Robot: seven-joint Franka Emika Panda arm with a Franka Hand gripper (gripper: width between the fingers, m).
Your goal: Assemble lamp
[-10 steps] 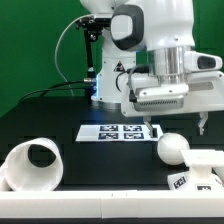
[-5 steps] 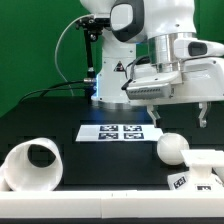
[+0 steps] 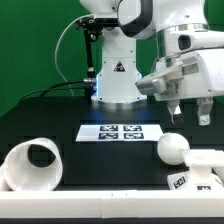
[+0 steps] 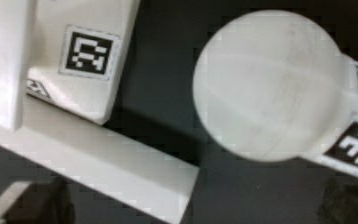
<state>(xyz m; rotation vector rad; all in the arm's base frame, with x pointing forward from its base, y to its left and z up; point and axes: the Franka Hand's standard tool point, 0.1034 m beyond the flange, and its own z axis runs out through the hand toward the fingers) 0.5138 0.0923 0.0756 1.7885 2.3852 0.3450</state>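
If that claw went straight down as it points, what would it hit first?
Probably the bulb, which lies almost under the open gripper; the base sits close beside it, so I can't be certain.

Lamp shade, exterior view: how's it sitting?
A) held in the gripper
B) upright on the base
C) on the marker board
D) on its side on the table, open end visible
D: the lamp shade lies on its side on the black table, hollow end showing, apart from the base and the open, empty gripper.
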